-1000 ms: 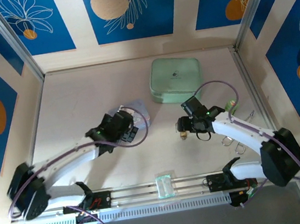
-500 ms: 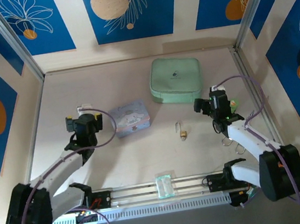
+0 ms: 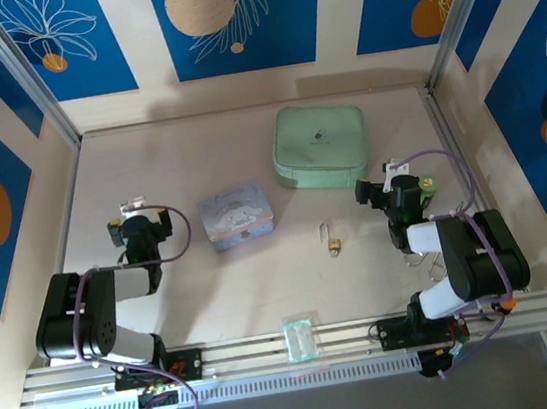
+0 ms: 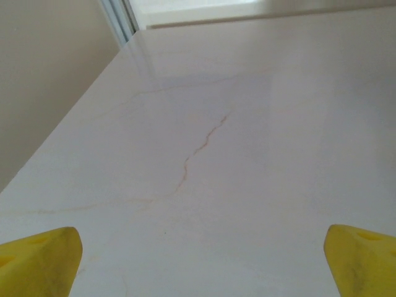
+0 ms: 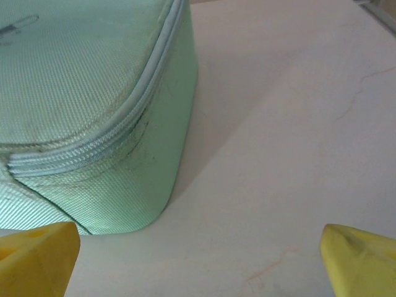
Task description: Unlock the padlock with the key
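The padlock (image 3: 333, 244), a tiny brass body with a thin silver shackle pointing toward the far side, lies alone on the table in the top view. I cannot make out the key. My left gripper (image 3: 137, 225) rests folded back at the left, far from the padlock. In the left wrist view it (image 4: 201, 266) is open, its yellow fingertips (image 4: 37, 260) wide apart over bare tabletop. My right gripper (image 3: 400, 191) sits to the right of the padlock. It (image 5: 198, 260) is open too, with nothing between its fingertips (image 5: 362, 260).
A blue cartoon tin (image 3: 238, 217) lies left of the padlock. A mint green zip case (image 3: 320, 145) sits at the back, its corner close before the right gripper (image 5: 80, 93). A pair of silver scissors lies by the right arm. A small clear box (image 3: 300, 337) stands on the front rail.
Both arms have drawn back from the table's middle to their sides. The right gripper has opened and left the padlock lying on the table. The blue tin is uncovered.
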